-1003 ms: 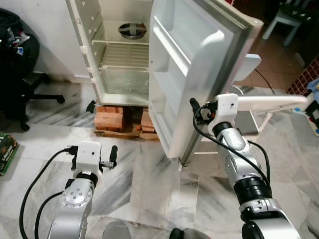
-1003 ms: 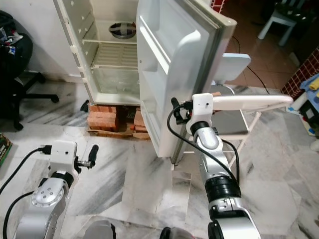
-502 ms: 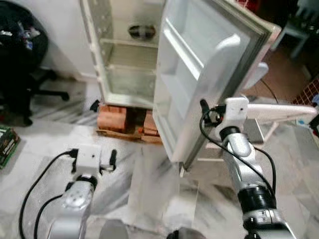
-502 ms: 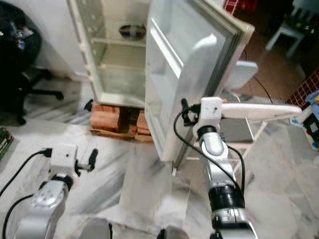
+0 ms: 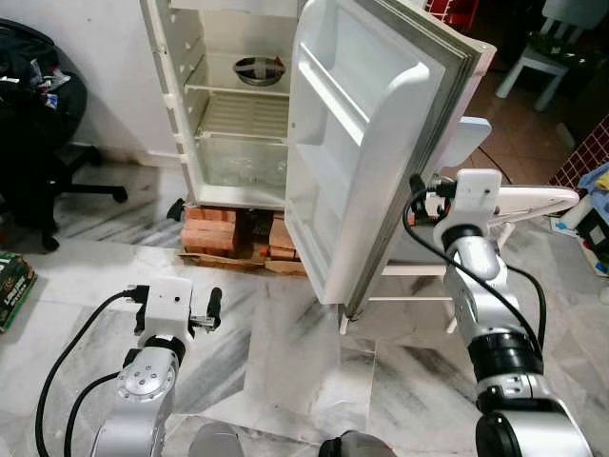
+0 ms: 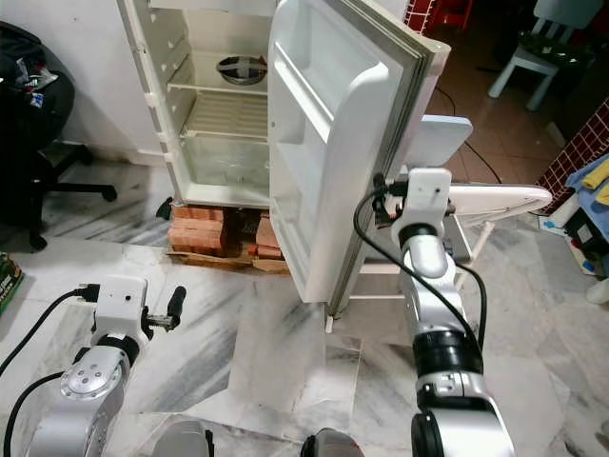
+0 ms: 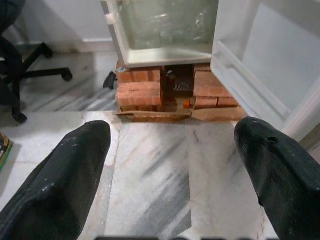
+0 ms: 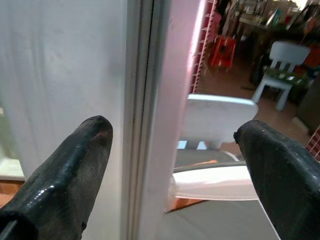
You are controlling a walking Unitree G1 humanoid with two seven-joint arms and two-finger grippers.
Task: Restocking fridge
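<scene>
Open white fridge (image 5: 238, 105) raised on a stack of bricks (image 5: 238, 233)
Its door (image 5: 371, 152) stands swung wide beside the bricks, inner shelves bare; inside, a wire shelf sits above a clear drawer, and a metal bowl (image 5: 259, 69) rests on the upper shelf

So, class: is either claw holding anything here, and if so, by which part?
Nothing is held. The left claw is open over the floor; the right claw is open astride the fridge door's edge, not clamped.

Even indoor light, sharp head views. Glare streaks the marble floor (image 5: 285, 352). In the right wrist view the fridge door (image 8: 150, 100) edge glows pink and soft.
</scene>
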